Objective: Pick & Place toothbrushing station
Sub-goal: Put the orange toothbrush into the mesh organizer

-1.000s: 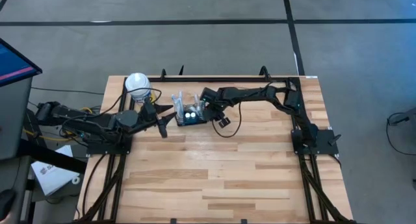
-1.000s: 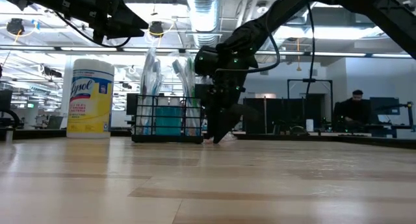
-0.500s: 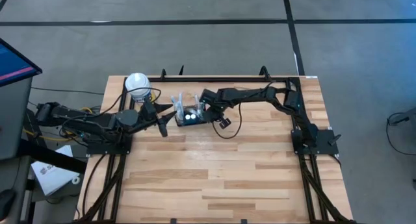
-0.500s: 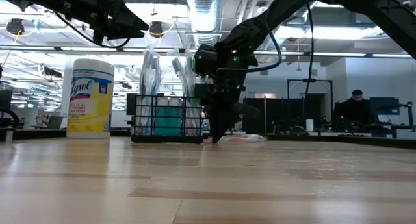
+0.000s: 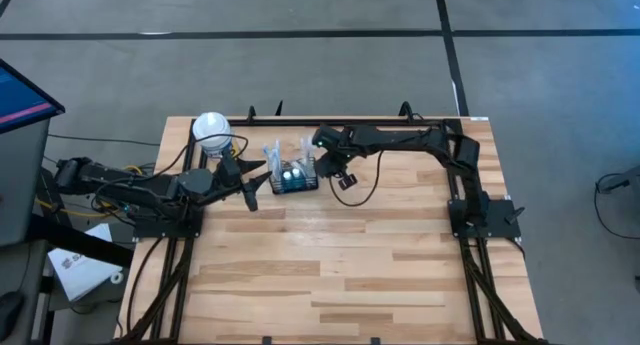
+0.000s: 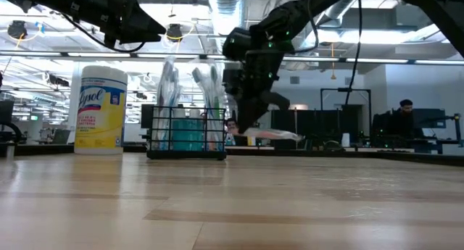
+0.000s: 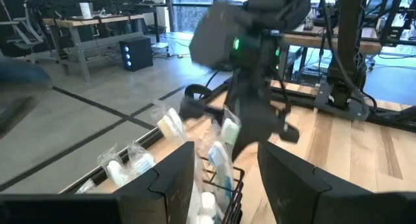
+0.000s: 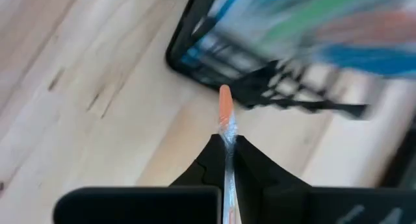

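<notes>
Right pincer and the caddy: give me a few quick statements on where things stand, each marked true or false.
1. The right pincer is shut on a wrapped toothbrush with an orange end. True.
2. The black wire-mesh caddy lies tipped on its side. False: in the low view it stands upright on the table.
3. The right pincer is above the table beside the caddy. True: the low view shows it clear of the wood.
4. The left pincer grips the caddy. False: it is open and short of the caddy.
5. The yellow canister stands inside the caddy. False: it stands apart, beside it.
</notes>
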You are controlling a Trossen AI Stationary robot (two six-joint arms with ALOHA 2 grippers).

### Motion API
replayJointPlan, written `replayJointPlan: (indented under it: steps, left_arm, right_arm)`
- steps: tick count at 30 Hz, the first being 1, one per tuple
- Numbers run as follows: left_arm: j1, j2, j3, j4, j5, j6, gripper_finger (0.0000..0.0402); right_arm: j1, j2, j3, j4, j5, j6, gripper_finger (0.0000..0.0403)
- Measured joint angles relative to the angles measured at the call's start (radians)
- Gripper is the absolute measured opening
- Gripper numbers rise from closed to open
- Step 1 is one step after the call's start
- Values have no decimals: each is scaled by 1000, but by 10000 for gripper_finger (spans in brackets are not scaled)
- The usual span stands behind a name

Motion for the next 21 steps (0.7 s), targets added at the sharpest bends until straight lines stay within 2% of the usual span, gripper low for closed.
replayJointPlan:
  steps: [8,21]
  left_arm:
    - [0,0,0,1,0,-1,163]
    - [0,0,0,13,0,-9,163]
  right_arm:
    - [-8,-68,2,-42,67,37,2]
    - [13,-191,3,-124,92,152,1]
